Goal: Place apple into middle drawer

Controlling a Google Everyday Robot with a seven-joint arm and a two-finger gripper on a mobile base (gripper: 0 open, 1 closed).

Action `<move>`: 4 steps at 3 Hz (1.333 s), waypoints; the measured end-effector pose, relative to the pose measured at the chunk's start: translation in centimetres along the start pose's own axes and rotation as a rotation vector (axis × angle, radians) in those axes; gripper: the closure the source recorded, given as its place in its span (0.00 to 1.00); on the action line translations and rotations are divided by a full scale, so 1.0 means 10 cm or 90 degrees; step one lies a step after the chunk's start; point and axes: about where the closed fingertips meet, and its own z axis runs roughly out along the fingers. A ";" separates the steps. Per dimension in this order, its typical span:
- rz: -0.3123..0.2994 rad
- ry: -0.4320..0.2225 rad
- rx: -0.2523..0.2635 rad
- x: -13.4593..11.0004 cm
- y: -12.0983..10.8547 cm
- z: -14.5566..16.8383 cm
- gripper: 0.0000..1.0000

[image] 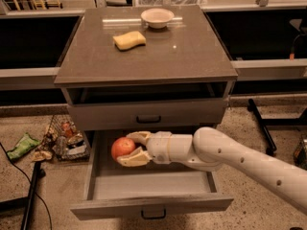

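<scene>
The orange-red apple [123, 148], clamped in the hand [125, 149], hangs over the pulled-out middle drawer [153, 185] (left rear corner).
</scene>
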 end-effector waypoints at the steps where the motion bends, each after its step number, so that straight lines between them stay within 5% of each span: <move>1: 0.019 -0.013 0.001 0.28 0.02 0.45 1.00; 2: 0.046 -0.003 -0.008 0.62 0.00 0.84 1.00; 3: 0.046 -0.003 -0.008 0.62 0.00 0.84 1.00; 4: 0.052 0.043 0.004 0.77 -0.03 0.87 1.00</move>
